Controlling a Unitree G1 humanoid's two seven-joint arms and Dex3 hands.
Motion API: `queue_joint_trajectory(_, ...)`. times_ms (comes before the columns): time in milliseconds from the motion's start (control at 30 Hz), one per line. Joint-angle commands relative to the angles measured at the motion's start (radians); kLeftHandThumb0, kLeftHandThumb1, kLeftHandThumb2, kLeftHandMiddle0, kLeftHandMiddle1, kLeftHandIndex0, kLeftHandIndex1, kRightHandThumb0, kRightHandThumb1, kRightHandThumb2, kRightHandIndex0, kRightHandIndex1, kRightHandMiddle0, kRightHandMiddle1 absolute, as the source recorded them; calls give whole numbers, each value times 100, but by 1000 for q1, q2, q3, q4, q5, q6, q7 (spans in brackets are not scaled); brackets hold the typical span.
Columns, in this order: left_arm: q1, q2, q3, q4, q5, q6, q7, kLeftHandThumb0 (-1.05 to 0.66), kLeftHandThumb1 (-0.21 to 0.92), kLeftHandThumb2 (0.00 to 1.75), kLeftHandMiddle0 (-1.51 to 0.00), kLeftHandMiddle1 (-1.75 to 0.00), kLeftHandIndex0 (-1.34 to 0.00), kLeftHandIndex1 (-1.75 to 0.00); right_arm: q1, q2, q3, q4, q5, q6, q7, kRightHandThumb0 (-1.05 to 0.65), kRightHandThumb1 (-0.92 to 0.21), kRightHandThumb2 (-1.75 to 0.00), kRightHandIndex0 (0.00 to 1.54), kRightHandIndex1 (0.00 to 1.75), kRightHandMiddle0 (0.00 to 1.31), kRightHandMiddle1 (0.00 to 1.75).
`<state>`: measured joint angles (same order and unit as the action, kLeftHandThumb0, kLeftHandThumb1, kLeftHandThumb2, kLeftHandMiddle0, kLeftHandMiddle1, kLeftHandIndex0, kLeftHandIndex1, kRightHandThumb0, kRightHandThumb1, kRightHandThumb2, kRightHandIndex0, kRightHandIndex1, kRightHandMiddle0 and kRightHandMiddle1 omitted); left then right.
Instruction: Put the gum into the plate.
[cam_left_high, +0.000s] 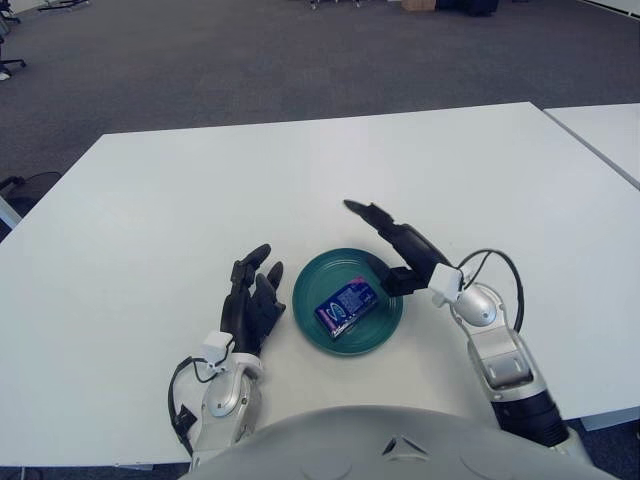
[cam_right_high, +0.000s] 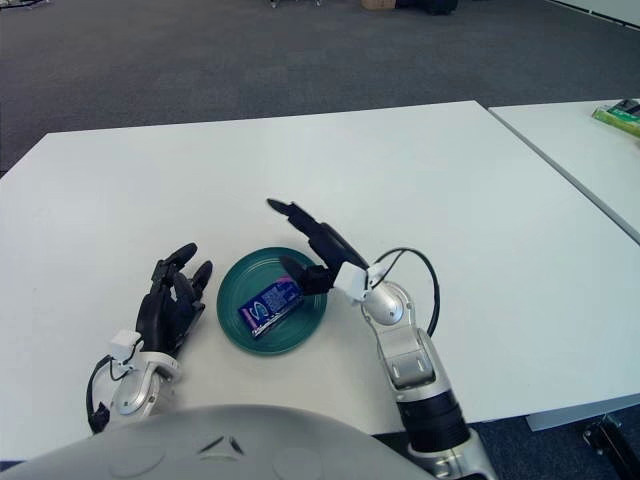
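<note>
Left eye view: gum pack (cam_left_high: 345, 307) lies flat inside green plate (cam_left_high: 312, 278), slightly toward near rim, nothing touching it. Right hand (cam_left_high: 398, 246) above plate's right edge, fingers extended and apart, holding nothing. Left hand (cam_left_high: 252, 298) shows just left of plate, fingers loosely spread, empty. Placement looks done; judged next: lift right hand clear upward and rightward, avoid clipping plate rim or dragging cable (cam_left_high: 492, 262) across it.

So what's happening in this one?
A humanoid robot is putting a pack of gum into a green plate on a white table. The gum already lies in the plate. The right hand shows open at the plate's right rim, holding nothing. The left hand shows idle just left of the plate.
</note>
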<state>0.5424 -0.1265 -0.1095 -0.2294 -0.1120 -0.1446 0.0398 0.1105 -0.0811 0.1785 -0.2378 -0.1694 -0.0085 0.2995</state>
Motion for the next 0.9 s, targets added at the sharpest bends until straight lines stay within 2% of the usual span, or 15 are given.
queue_joint_trajectory(0,11,-3,5,7,15,5,16,-79,92,90,-55,-15,-13,-92,30,35,-29,20,43,5,-59,-100,-92,-86,1,0,0,12)
queue_joint_trajectory(133,11,-7,9,7,24,4,25,-79,92,90,-55,-16,-13,-92,65,98,-60,23,93,43,-132,-94,-92,-89,3,1,0,19)
queue_joint_trajectory(267,13,-6,11,12,41,-9,32,-79,92,91,-55,-16,-10,-90,94,119,-86,13,125,62,-173,-88,-92,-92,8,1,0,30)
queue_joint_trajectory(433,14,1,14,15,60,-17,33,-79,92,93,-48,-11,-6,-85,113,107,-124,16,157,51,-185,-82,-92,-97,13,1,0,42)
queue_joint_trajectory(600,15,10,18,16,67,-24,26,-78,92,95,-42,-6,-4,-82,93,90,-197,57,212,53,-187,-82,-92,-100,14,1,0,46)
queue_joint_trajectory(867,15,22,32,24,56,-33,15,-78,92,96,-38,-3,-2,-80,100,77,-233,98,225,48,-202,-83,-92,-99,13,1,0,48)
